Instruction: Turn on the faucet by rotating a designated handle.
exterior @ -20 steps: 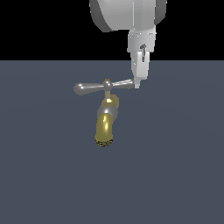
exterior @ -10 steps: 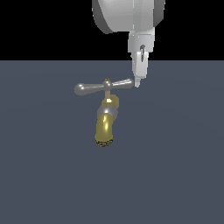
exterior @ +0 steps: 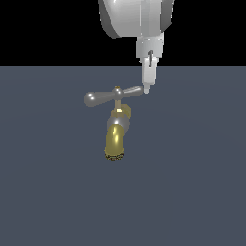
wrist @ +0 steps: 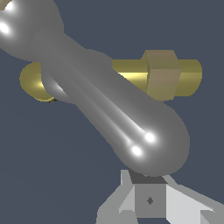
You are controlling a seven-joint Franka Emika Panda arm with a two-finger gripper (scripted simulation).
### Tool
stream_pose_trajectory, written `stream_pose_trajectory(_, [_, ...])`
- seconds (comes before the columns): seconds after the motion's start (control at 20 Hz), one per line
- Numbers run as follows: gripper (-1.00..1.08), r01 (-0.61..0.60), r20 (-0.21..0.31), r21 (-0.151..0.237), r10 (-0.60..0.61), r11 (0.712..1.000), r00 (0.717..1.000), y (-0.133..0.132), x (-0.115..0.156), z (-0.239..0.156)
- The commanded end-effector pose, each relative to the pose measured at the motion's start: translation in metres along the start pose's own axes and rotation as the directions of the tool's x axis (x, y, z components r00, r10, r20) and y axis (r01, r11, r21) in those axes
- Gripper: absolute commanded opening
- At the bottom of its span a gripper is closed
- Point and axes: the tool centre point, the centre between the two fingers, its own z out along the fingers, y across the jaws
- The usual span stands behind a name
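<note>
The handle [wrist: 109, 105] filled most of the wrist view as a shiny grey bar running on a slant, one bulbous end [wrist: 153, 144] very near the camera with two bright glints on it, the other end [wrist: 26, 26] cut off by the frame's corner. Behind it lay the brass faucet [wrist: 162, 76], a gold cylinder with a duller hexagonal nut around it. The gripper [wrist: 149, 201] showed as pale grey parts just beside the near bulb; whether they touched could not be told. The background was plain dark blue-grey.
</note>
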Motion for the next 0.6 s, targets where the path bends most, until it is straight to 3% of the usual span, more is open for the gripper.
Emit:
stream_pose_trajectory(0.0, [-1.0, 0.031, -0.009, -0.003, -0.031, 1.0, 0.999, 0.008, 0.028, 0.0])
stream_pose_trajectory(0.55, [-1.0, 0.032, -0.008, -0.005, -0.032, 0.999, 0.999, 0.032, 0.047, 0.0])
